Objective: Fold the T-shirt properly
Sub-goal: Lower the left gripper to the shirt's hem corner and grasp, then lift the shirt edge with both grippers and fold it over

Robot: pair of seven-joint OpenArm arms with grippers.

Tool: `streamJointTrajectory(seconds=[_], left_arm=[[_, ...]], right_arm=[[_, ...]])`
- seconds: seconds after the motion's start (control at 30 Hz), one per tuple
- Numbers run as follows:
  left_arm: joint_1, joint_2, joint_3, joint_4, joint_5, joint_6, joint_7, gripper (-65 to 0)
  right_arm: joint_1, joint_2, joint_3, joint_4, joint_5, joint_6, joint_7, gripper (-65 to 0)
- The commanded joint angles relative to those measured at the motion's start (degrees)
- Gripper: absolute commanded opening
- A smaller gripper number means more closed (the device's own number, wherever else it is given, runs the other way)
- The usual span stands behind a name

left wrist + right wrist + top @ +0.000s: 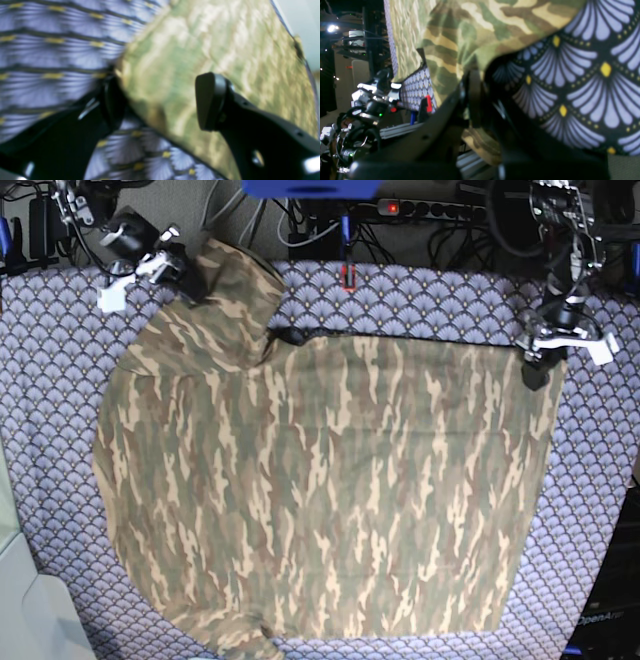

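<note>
Camouflage cloth fills most of the surface: the large soft short-sleeved T-shirt [320,490] in tan, olive and brown streaks lies spread flat over the lavender-grey fan-scale tablecloth [600,510] that covers the surface. Its straight hem runs down near the base view's right edge, its sleeves sit toward the left edge, one by the far left corner and one by the near edge.

My right fingers [190,278] are at the far left corner of the surface as the base view shows it, pressed together on the far sleeve of the T-shirt [470,32]. In the right wrist view the camouflage cloth is bunched and pulled up between the dark pads, with the tablecloth [582,82] just beside it.

My left fingers [537,365] are at the far right corner of the shirt, by the surface's right edge. They stand wide apart. In the blurred left wrist view one black finger [210,100] lies over the T-shirt [200,45], the other sits at the cloth's edge where it meets the tablecloth [50,55], so the corner of the shirt lies between them. I cannot tell whether either pad presses on the cloth.

Cables and a power strip [440,208] lie beyond the far edge.
</note>
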Motion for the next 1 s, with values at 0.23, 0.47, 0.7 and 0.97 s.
streamJointTrajectory(seconds=[0.23, 0.47, 0.7, 0.97], left_arm=[[0.2, -0.2, 0.8, 0.2, -0.2, 0.6, 2.1, -32.8], [0.8, -0.7, 0.8, 0.2, -0.2, 0.8, 2.2, -65.0], [3.0, -0.8, 0.8, 0.8, -0.1, 0.9, 2.2, -64.1], [7.7, -2.7, -1.4, 1.0, -0.2, 0.6, 2.2, -64.1]], right_arm=[[-0.1, 0.6, 0.2, 0.7, 0.8, 0.5, 0.7, -65.0], [-0.1, 0.7, 0.5, 0.7, 0.7, 0.5, 0.7, -65.0], [-0.3, 3.0, 0.5, 1.3, 0.8, 0.7, 1.1, -65.0], [-2.2, 4.4, 0.8, 5.7, 0.8, 0.7, 2.2, -65.0]])
